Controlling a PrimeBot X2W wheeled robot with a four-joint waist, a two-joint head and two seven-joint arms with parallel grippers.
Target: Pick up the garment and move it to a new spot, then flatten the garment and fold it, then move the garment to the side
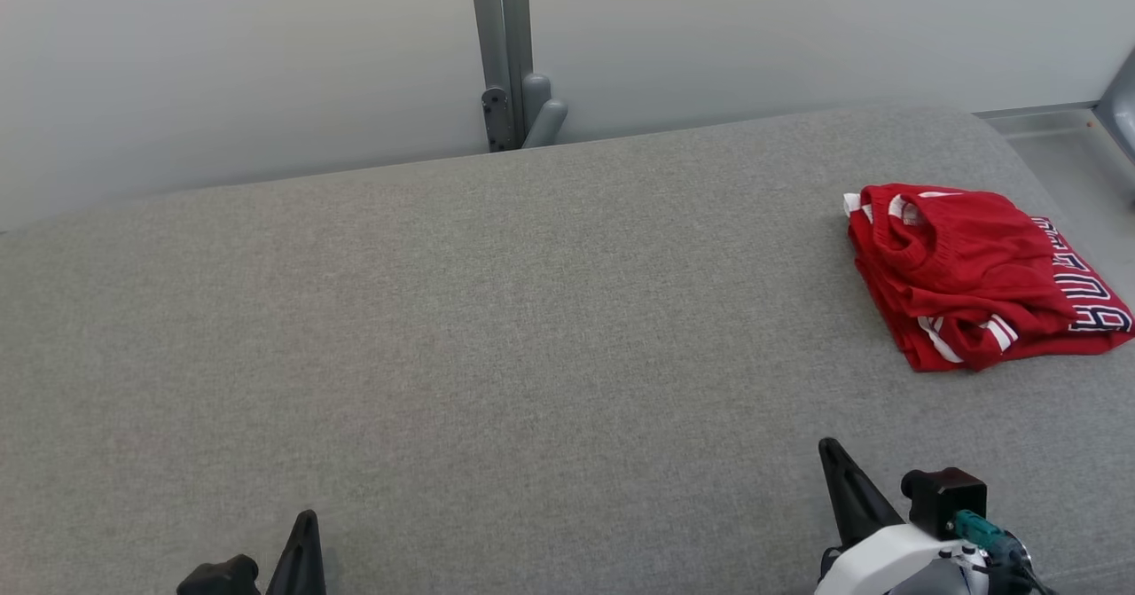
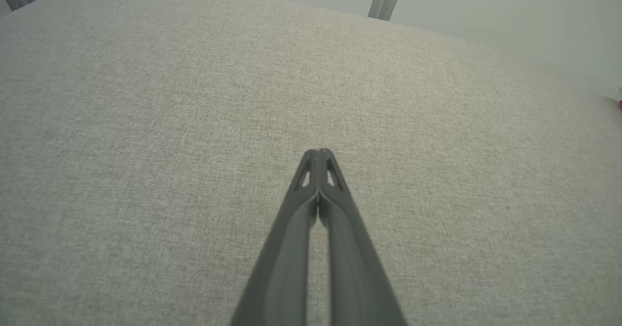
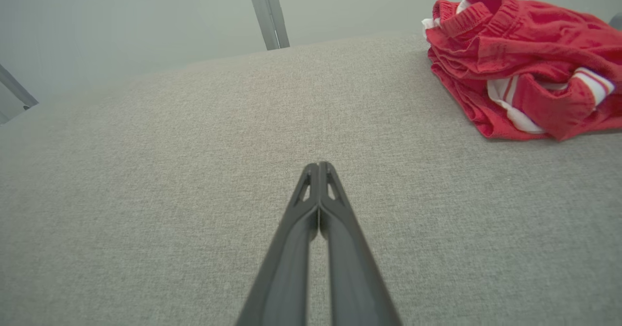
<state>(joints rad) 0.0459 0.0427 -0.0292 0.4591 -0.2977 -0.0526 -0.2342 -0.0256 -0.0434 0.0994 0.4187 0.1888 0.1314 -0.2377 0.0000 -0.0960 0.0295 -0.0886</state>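
The garment (image 1: 975,271) is red with white stripes and dark lettering, folded into a compact bundle at the far right of the grey fabric surface (image 1: 497,338). It also lies at the upper right of the right wrist view, garment (image 3: 525,63). My right gripper (image 1: 833,453) is shut and empty, near the front edge, well short of the garment; its tips meet in its own view, right gripper (image 3: 319,165). My left gripper (image 1: 306,524) sits at the lower left, shut with nothing held, tips together over bare fabric, left gripper (image 2: 318,152).
A grey metal post with a bracket (image 1: 510,63) stands behind the surface against a pale wall. The surface's right edge (image 1: 1046,178) drops off just past the garment, with a metal rail (image 1: 1122,107) beyond.
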